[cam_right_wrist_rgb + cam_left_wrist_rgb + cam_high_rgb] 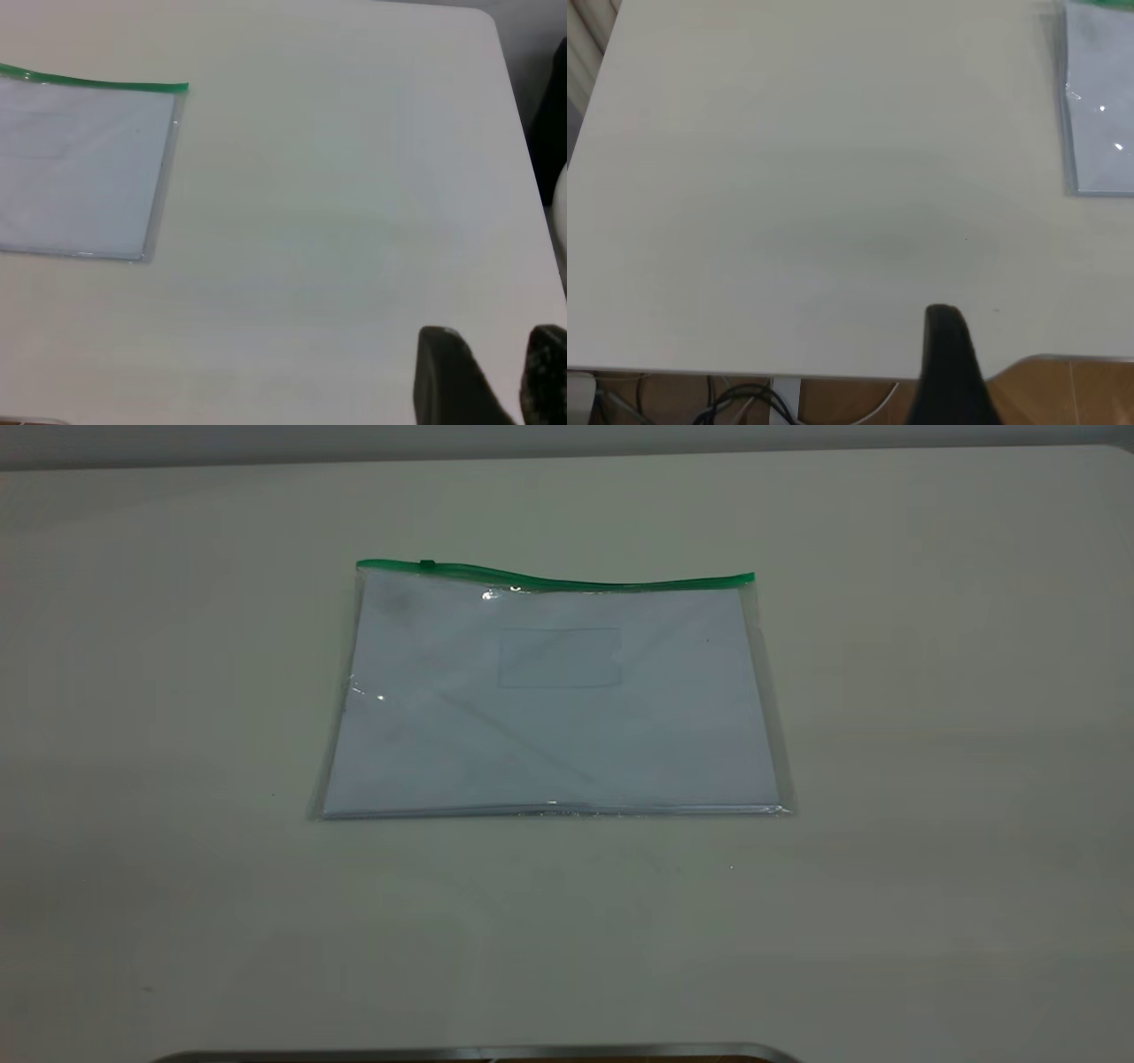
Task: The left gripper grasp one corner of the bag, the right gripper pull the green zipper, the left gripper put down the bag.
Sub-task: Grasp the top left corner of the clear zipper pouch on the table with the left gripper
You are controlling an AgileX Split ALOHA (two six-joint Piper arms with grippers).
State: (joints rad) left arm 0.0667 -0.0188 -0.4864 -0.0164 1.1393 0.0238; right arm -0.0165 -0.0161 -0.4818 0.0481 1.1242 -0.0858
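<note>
- The left gripper point(950, 354) hangs over the table point(930, 691) edge, well apart from the bag point(549, 708); only 1 finger shows, so its opening cannot be told.
- The right gripper point(496, 372) is slightly open, holding nothing, far from the bag.
- The bag lies flat mid-table, its zipper point(567, 581) on the far edge, slider point(427, 564) near the left end.

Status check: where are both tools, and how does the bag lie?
Left tool off the bag, holding nothing. Right tool open, empty, clear of it. Bag flat on table, zipper untouched. Nothing in the way.
</note>
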